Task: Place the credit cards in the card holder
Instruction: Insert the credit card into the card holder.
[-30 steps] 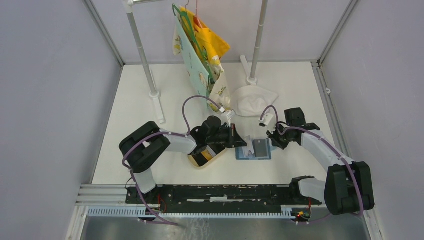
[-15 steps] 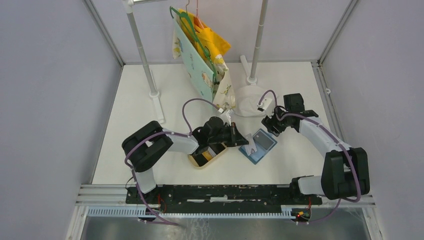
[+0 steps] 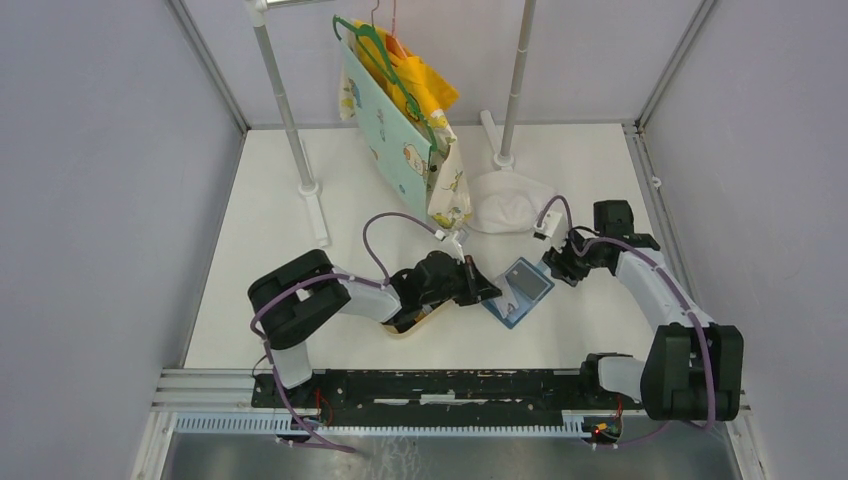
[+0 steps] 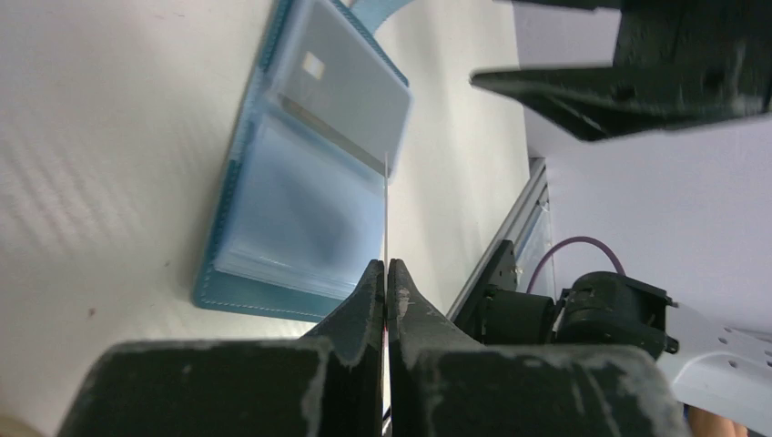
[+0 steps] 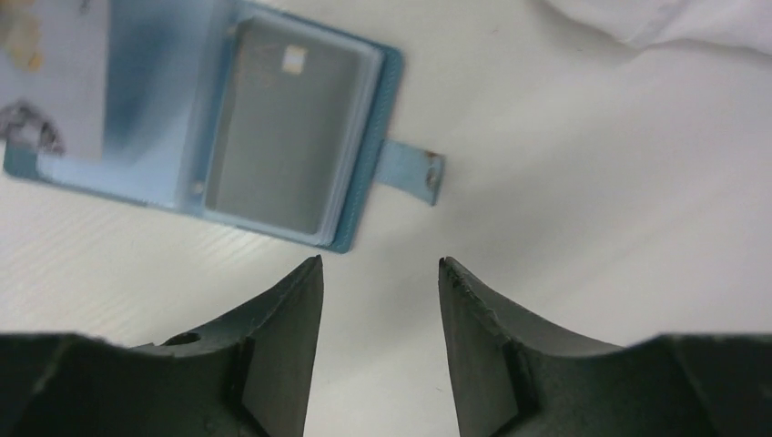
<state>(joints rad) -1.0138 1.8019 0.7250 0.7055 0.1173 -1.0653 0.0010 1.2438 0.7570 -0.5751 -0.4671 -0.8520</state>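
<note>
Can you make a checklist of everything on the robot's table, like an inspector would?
Surface: white table, no spills seen.
Job's things: blue card holder lies open; sleeved card inside it; held card edge-on in the left claw.
Clutter: tan tray partly under the left arm; white cloth further back.
Claws: left claw shut on the held card; right claw open, empty.
Cables: purple cables loop off both arms, no snag seen.
Surroundings: grey walls; rack poles, hanging cloths.

We see two arms, left arm and right arm, built of glossy black joints and white links. A purple cable loops along each. On the left gripper and right gripper, the fingers are matte black wedges with edges scuffed pale grey.
</note>
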